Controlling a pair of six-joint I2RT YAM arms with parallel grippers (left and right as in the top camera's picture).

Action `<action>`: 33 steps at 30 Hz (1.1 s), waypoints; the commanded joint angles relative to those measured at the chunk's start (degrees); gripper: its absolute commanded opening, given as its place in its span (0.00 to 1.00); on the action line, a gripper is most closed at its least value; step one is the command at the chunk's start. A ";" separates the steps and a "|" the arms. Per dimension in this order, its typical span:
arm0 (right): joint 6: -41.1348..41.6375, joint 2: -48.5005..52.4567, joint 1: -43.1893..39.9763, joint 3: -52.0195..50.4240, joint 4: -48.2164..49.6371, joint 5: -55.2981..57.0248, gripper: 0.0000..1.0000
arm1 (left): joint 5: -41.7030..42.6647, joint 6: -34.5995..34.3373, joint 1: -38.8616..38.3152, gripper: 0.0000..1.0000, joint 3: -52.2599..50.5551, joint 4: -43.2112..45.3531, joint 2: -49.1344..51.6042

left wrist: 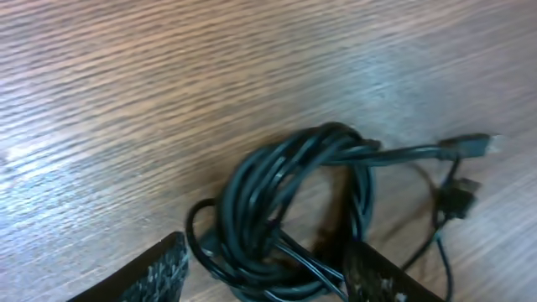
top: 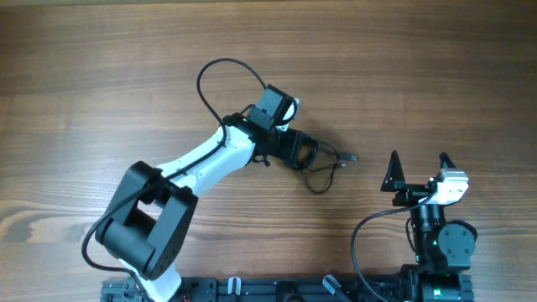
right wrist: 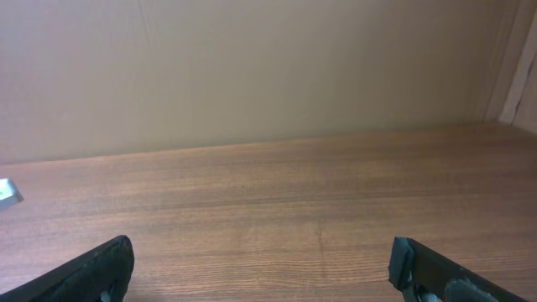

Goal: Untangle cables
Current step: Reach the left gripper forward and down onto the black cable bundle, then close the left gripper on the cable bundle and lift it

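Closest to the left wrist lens, 2 dark fingertips [left wrist: 159,273] of the left gripper [left wrist: 268,281] stand spread, 1 on each side of the cables [left wrist: 285,201], a coil of thin black cord lying on the wooden table [left wrist: 126,101]. Its jaws are fairly wide. The coil's near edge sits between them and, as far as I can see, is not yet pinched. That straddle looks like the set-up for a grab on the bundled part.

Ahead and to the right of those fingers, a plug end [left wrist: 470,147] sticks out of the coil. A second small plug [left wrist: 457,201] hangs on a loose strand just below it. From above, the left arm reaches out so its gripper sits over the coil, with slack loops trailing beyond it.

Well apart from the tangle, the right gripper [top: 417,172] is parked near its base, jaws wide with nothing between them. Its own camera shows only bare wood ahead. My guess is it is placed to take a free end once the left has the bundle
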 commanded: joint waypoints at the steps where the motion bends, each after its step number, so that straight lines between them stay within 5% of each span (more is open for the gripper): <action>1: 0.96 0.07 0.24 -0.09 0.15 1.01 1.00 | -6.88 -5.05 0.15 0.56 1.07 0.17 0.81; 10: 0.96 0.07 0.24 -0.09 0.15 1.01 1.00 | -7.06 -9.92 0.09 0.51 1.07 0.17 4.35; 12: 0.96 0.07 0.24 -0.09 0.15 1.01 1.00 | -6.51 -9.92 0.09 0.39 1.07 0.17 5.09; 15: 0.96 0.07 0.24 -0.09 0.15 1.01 1.00 | -6.54 -9.92 0.09 0.06 1.07 0.00 5.35; 16: 0.96 0.07 0.24 -0.09 0.15 1.01 1.00 | -6.54 -9.92 0.11 0.04 1.07 0.07 5.35; 33: 0.98 0.07 0.24 -0.09 0.17 1.01 0.99 | -10.10 -9.84 0.26 0.04 1.25 -6.88 -22.82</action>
